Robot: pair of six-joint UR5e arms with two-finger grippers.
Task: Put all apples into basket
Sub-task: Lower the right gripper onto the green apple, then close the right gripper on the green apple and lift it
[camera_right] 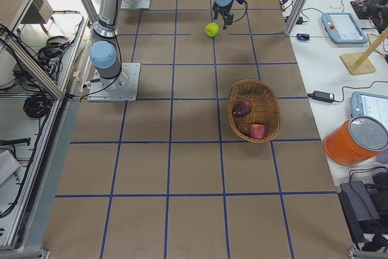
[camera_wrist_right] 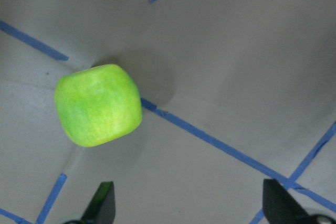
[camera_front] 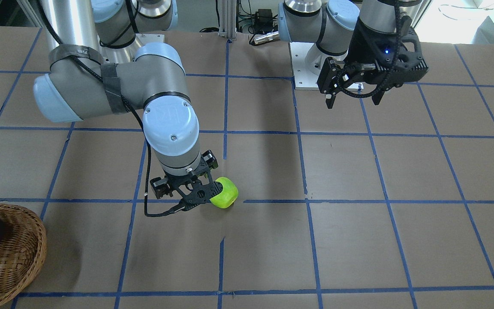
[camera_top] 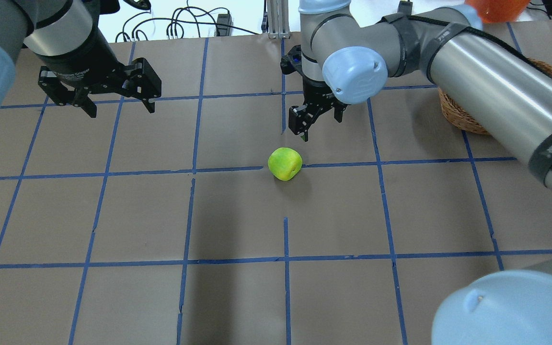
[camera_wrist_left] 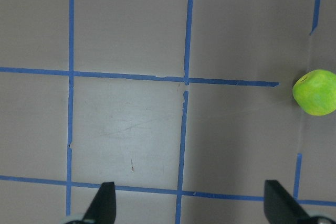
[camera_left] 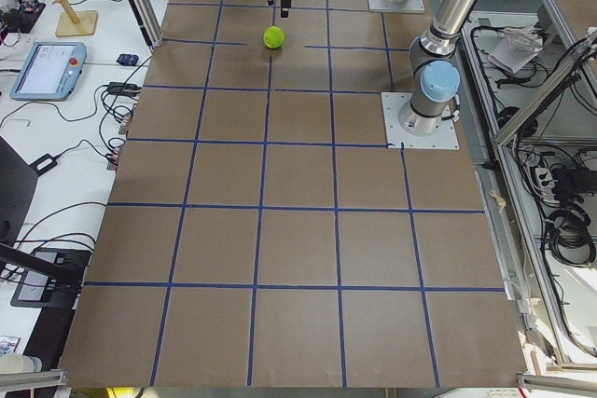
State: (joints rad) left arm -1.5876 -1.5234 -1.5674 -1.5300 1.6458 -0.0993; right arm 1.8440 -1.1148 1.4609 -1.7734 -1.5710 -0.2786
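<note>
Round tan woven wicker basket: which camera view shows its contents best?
Exterior right: the whole basket shows, with a dark maroon apple and a red apple inside. Front-facing crops it at the frame edge; overhead hides most behind the right arm; the rest show little or nothing.

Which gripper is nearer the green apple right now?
Right. The right gripper hangs open close above the green apple, a little off-centre; the left gripper hangs open well off to the robot's left of it.
</note>
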